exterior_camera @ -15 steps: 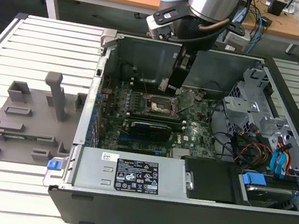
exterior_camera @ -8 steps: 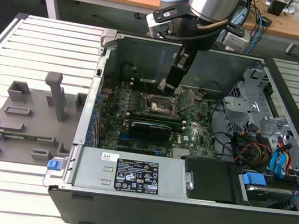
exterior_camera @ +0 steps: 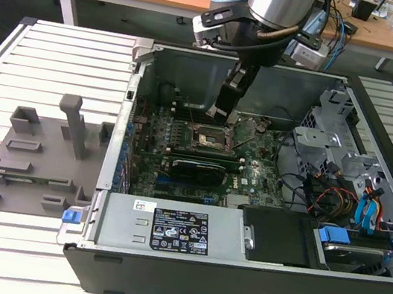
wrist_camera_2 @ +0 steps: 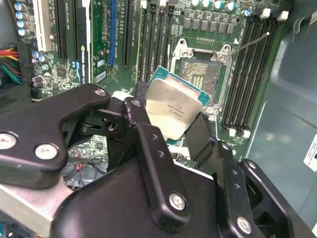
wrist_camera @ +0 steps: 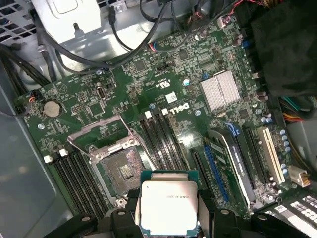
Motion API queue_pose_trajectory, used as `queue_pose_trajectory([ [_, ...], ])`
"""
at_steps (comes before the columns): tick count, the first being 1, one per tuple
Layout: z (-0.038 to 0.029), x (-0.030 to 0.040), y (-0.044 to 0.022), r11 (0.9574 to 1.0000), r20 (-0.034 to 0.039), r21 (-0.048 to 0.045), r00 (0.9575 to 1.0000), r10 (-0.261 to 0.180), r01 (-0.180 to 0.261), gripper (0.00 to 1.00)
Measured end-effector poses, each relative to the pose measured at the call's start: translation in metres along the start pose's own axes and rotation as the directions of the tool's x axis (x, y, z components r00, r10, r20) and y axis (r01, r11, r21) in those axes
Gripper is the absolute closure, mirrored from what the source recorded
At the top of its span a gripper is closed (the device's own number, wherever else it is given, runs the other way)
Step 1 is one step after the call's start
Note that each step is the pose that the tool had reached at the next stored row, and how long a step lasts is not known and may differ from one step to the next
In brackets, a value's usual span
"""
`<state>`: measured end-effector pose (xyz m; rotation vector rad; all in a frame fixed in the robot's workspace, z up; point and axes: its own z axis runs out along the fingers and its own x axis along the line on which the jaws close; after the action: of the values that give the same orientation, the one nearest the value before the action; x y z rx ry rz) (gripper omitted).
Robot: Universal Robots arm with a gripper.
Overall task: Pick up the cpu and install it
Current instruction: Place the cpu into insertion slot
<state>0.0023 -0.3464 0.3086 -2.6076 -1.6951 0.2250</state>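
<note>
**Item 1, gripper** (exterior_camera: 223,112): black, two-fingered, on a silver-grey arm. In the exterior view the arm enters the open case from 12 o'clock. The gripper hangs just above the board, toward 12 o'clock of the socket. The jaws are clamped on two opposite edges of the cpu. One black finger (wrist_camera_2: 143,136) presses each side, as both wrist views show.

**Item 2, cpu** (wrist_camera_2: 173,109): small flat square chip with a pale silver-grey metal top and a teal-green border. It is held between the fingers, clear of the board and close beside the socket, not seated in it. It is level in the first wrist view (wrist_camera: 168,206).

**Item 3, socket** (wrist_camera: 121,166): square and open, with its metal frame raised and bare contacts showing. In the exterior view (exterior_camera: 209,138) it lies toward 10 o'clock of the case's middle.

**Item 4, motherboard** (wrist_camera: 148,74): green, flat on the case floor. It carries black memory slots (wrist_camera_2: 247,74) beside the socket, a silver finned heatsink (wrist_camera: 220,91) and a round coin cell (wrist_camera: 50,107).

**Item 5, graphics card** (exterior_camera: 197,168): long and black, at 6 o'clock of the socket in the exterior view.

**Item 6, computer case** (exterior_camera: 143,62): lying on its side with the panel off. A labelled metal cover (exterior_camera: 175,230) sits at its 6 o'clock edge.

**Item 7, grey fixture** (exterior_camera: 36,158): moulded holder at 9 o'clock of the case, on the exterior view's left, resting on the white slatted table (exterior_camera: 46,54).
</note>
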Motion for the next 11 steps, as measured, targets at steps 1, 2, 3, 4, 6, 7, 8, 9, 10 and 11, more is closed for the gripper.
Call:
queue_pose_trajectory([
  [1, 0.0000, 0.0000, 0.0000, 0.9999, -0.0006, 0.0012, 0.9999, 0.015, -0.015, 0.45],
  [2, 0.0001, 0.0000, 0.0000, 0.9994, -0.0012, 0.0028, 0.9994, 0.034, -0.034, 0.45],
  [3, 0.0001, 0.0000, 0.0000, 0.9986, -0.0018, 0.0043, 0.9986, 0.052, -0.052, 0.45],
  [4, 0.0001, 0.0000, 0.0000, 0.9976, -0.0024, 0.0057, 0.9976, 0.069, -0.069, 0.45],
  [6, 0.0001, 0.0000, 0.0000, 0.9976, -0.0024, 0.0058, 0.9976, 0.069, -0.069, 0.45],
  [7, 0.0001, 0.0000, 0.0000, 0.9979, -0.0026, 0.0056, 0.9979, 0.065, -0.064, 0.45],
  [8, 0.0000, -0.0001, 0.0001, 0.9981, -0.0067, 0.0076, 0.9981, 0.061, -0.061, 0.45],
  [9, 0.0001, 0.0000, 0.0001, 0.9982, -0.0184, 0.0134, 0.9981, 0.058, -0.058, 0.45],
  [10, 0.0001, 0.0000, 0.0000, 0.9984, -0.0480, 0.0282, 0.9976, 0.050, -0.049, 0.45],
  [11, 0.0001, 0.0000, 0.0000, 0.9988, -0.0553, 0.0312, 0.9976, 0.041, -0.039, 0.45],
])
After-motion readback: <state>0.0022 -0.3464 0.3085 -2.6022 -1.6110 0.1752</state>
